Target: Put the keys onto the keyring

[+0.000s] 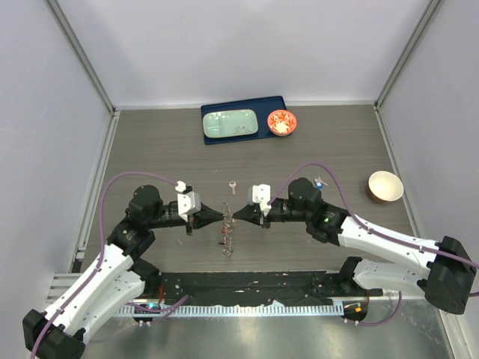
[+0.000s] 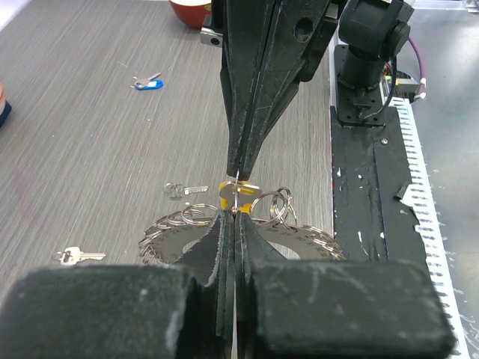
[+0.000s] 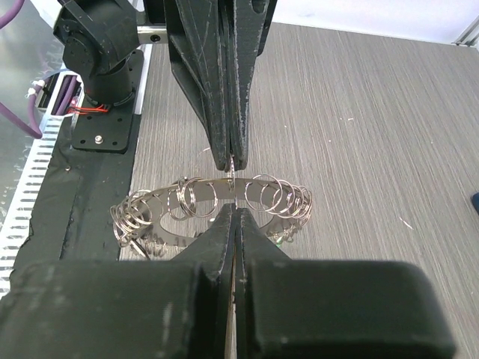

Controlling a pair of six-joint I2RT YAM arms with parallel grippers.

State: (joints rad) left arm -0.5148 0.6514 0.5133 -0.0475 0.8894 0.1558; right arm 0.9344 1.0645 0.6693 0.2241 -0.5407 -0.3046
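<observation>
My left gripper and right gripper meet tip to tip over the table's middle. The left gripper is shut on a thin wire ring of the keyring. The right gripper is shut on a thin wire ring at the rim of the keyring, a wide metal band fringed with small rings that is tilted up under the tips. A blue-headed key lies behind the right arm. A silver key lies just beyond the tips, and another silver key lies near the keyring.
A blue tray with a pale green plate and a red bowl stands at the back. A cream bowl stands at the right. A black mat runs along the near edge.
</observation>
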